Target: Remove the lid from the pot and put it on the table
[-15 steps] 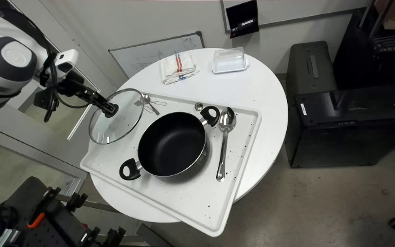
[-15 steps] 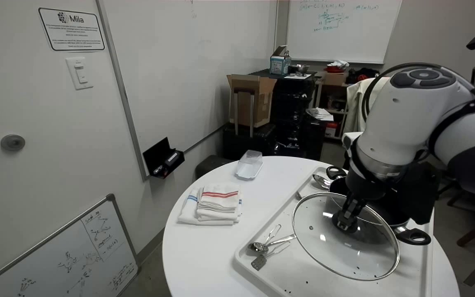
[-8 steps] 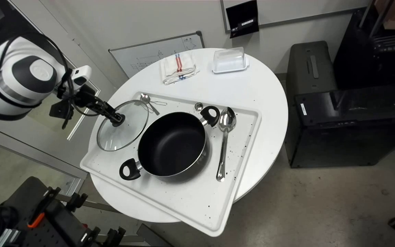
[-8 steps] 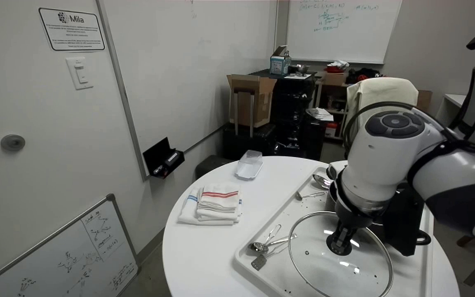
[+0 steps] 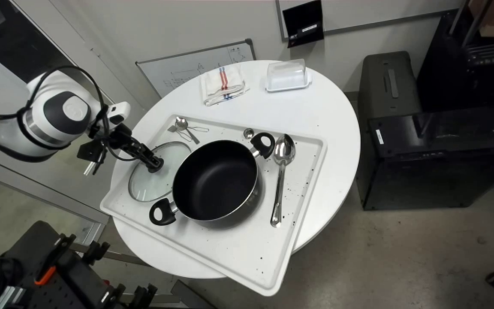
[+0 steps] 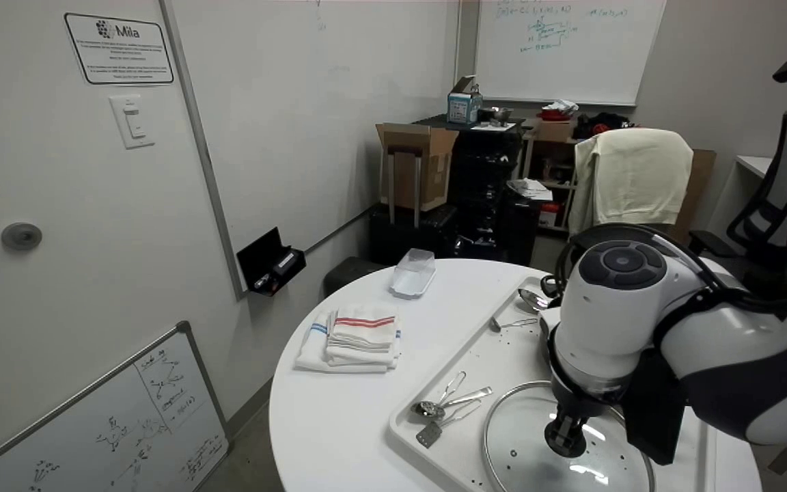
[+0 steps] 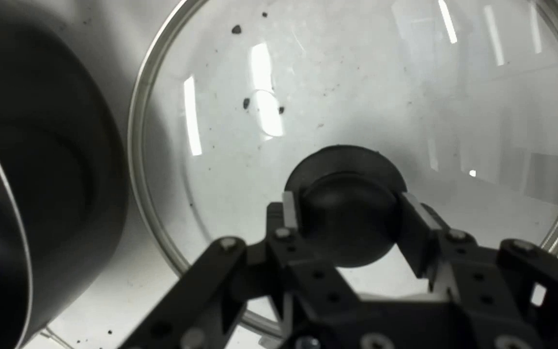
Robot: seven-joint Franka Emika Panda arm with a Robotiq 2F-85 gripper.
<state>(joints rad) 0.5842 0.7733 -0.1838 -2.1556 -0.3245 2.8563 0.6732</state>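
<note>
The round glass lid (image 5: 144, 184) with a thin metal rim is low over the white tray, beside the pot; I cannot tell whether its rim touches the tray. It also shows in an exterior view (image 6: 516, 424) and in the wrist view (image 7: 308, 87). My gripper (image 5: 156, 165) is shut on the lid's dark knob, with a finger on each side of it in the wrist view (image 7: 351, 208). The black pot (image 5: 217, 180) stands uncovered on the tray, and its side shows in the wrist view (image 7: 56, 145). The white round table (image 5: 332, 107) lies under the tray.
The white tray (image 5: 238, 257) overhangs the table's front edge. A large metal spoon (image 5: 279, 180) lies beside the pot. Small utensils (image 5: 182, 124) lie near the lid. Folded towels (image 5: 223, 83) and a clear-covered dish (image 5: 288, 76) stand at the table's back.
My gripper has lowered the lid towards the tray, moving it closer beside the pot. The lid has become more level. The pot, tray and utensils have not moved.
</note>
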